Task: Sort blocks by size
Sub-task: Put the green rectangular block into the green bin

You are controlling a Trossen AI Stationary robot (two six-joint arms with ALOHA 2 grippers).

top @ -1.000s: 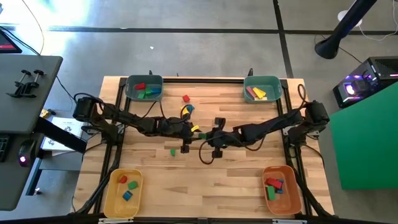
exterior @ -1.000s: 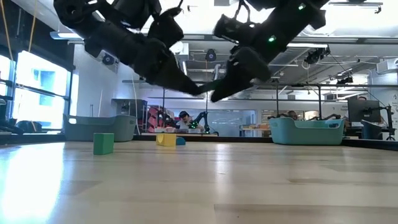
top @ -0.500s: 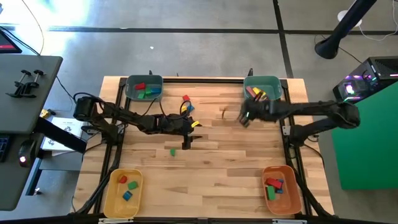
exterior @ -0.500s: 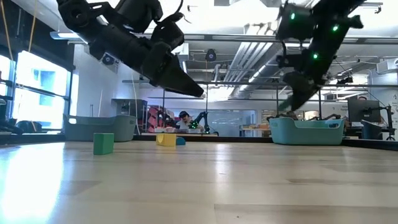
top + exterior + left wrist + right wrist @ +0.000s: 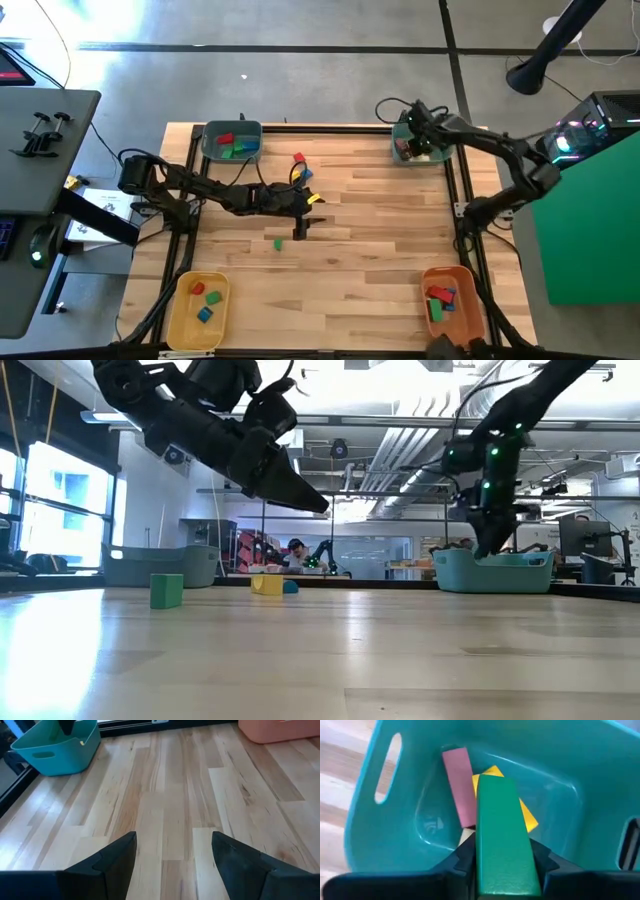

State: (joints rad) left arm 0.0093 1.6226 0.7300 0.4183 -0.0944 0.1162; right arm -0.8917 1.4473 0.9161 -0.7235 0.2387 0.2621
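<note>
My right gripper [image 5: 412,142] is shut on a green bar block [image 5: 502,830] over the far right teal bin [image 5: 437,152]. It also shows in the low view [image 5: 489,542]. A pink bar [image 5: 459,785] and a yellow block [image 5: 532,819] lie on the bin's floor. My left gripper [image 5: 172,852] is open and empty above the table's middle [image 5: 312,200]. A small green cube [image 5: 278,243], a red block [image 5: 299,158] and a yellow and a blue block [image 5: 300,175] lie loose on the table. My right gripper pinches the green bar's two long sides [image 5: 485,857] between its two fingers [image 5: 465,856], near the bar's end toward the wrist. The bar runs along the fingers and sticks out past them. It is lifted clear, above the inside of the teal bin.
A second teal bin [image 5: 232,140] at the far left holds red and green blocks. A yellow bin [image 5: 180,310] at the near left and an orange bin [image 5: 462,315] at the near right hold red, blue and green blocks. Bare wood lies between them.
My right gripper has swung from the table's middle, beside my left gripper, toward the far right corner and now hangs over the teal bin. My left arm has kept still.
</note>
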